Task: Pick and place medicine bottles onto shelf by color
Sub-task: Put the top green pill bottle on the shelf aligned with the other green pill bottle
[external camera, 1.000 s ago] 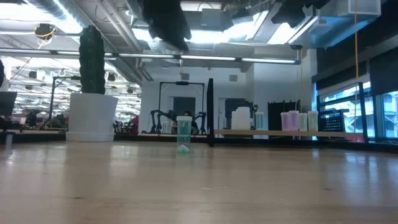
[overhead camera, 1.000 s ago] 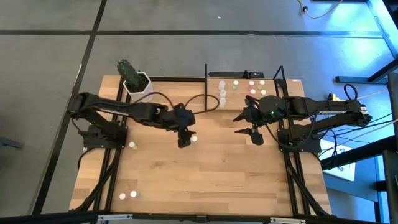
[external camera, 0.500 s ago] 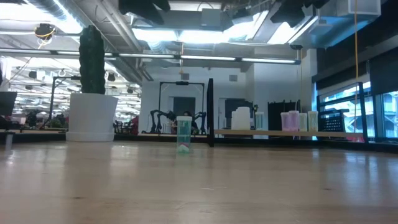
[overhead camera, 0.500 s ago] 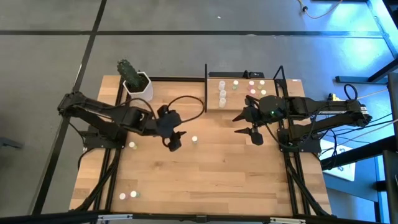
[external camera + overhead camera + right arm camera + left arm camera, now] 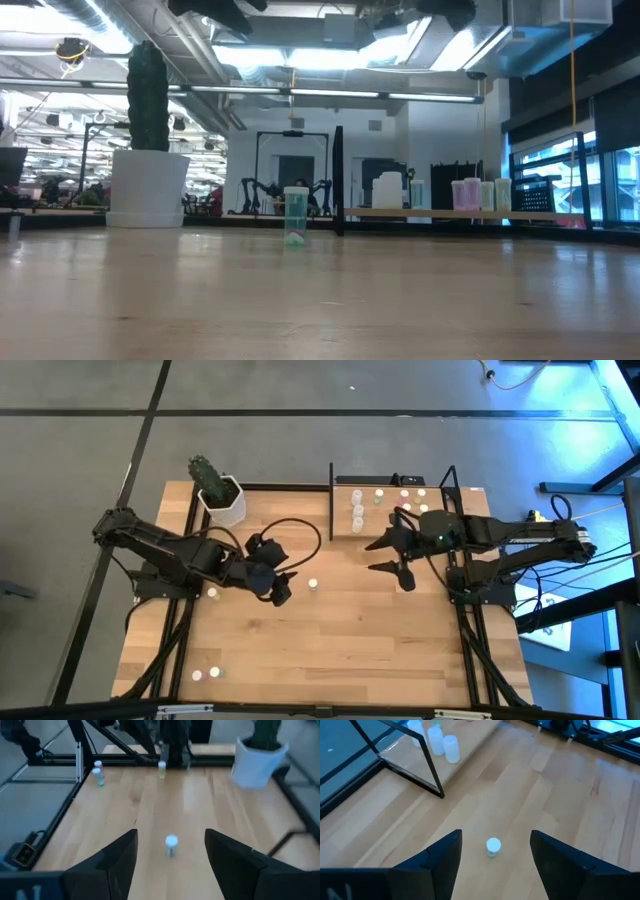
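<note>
Over on the left there's the white hexagonal plant pot [image 5: 222, 500] with a cactus, sitting at the back corner of the table [image 5: 350, 650], plus a few stray medicine bottles: one [image 5: 213, 594] just beside the left arm's elbow and two [image 5: 205, 674] near the front edge.

The left gripper [image 5: 281, 588] hangs above the table with its fingers [image 5: 440, 862] spread wide and nothing in them. The white-capped bottle [image 5: 313, 586] stands upright on the bare wood just ahead of those fingers, lined up with the gap between them but not touching. Looks to me like that's the one up for grabs.

Handling guess: it's a tiny plastic bottle, so super light and rigid, probably a bit slick. Easy to knock over or squirt out of the pads. I'd close on the body just under the cap, both pads square on the round sides, and come down gently so a fingertip doesn't tip it.

Further right, the right gripper [image 5: 388, 555] also hovers with fingers [image 5: 112, 857] apart and empty, the same bottle well ahead of them, centered on their gap.

Behind it is the shelf [image 5: 345, 525], already holding sorted bottles: white ones [image 5: 357, 510] in a column at its left end, green and pink ones farther along.
</note>
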{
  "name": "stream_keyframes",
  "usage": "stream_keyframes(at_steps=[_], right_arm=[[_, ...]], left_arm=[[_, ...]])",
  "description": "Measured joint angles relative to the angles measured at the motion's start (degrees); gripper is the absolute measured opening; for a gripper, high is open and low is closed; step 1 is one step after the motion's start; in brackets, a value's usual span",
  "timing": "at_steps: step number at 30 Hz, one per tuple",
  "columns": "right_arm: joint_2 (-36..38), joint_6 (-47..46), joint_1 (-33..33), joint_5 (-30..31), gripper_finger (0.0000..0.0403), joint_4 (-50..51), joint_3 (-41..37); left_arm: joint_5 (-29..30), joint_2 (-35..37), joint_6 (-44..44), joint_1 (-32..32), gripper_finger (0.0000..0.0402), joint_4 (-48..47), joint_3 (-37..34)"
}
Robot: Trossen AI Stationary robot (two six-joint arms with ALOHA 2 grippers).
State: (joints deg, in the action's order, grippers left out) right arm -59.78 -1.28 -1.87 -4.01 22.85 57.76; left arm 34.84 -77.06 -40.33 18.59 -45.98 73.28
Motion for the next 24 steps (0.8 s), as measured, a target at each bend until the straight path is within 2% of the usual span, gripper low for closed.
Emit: stream_keyframes(at_steps=[6, 16, 24], right_arm=[[-5.34, 7.58, -0.06, -0.12, 0.0233, -5.09, 0.0], [-19.98, 13.38, 0.22, -0.15, 0.0233, -11.9, 0.0], [-31.29, 13.79, 0.22, -1.08, 0.0233, -22.19, 0.0]], left_arm=[[0.07, 0.0, -0.97, 0.61, 0.0228, 0.02, 0.0], [0.28, 0.0, -1.45, 1.27, 0.0228, 0.0, 0.0], [0.34, 0.0, -1.34, 1.77, 0.0228, 0.01, 0.0]])
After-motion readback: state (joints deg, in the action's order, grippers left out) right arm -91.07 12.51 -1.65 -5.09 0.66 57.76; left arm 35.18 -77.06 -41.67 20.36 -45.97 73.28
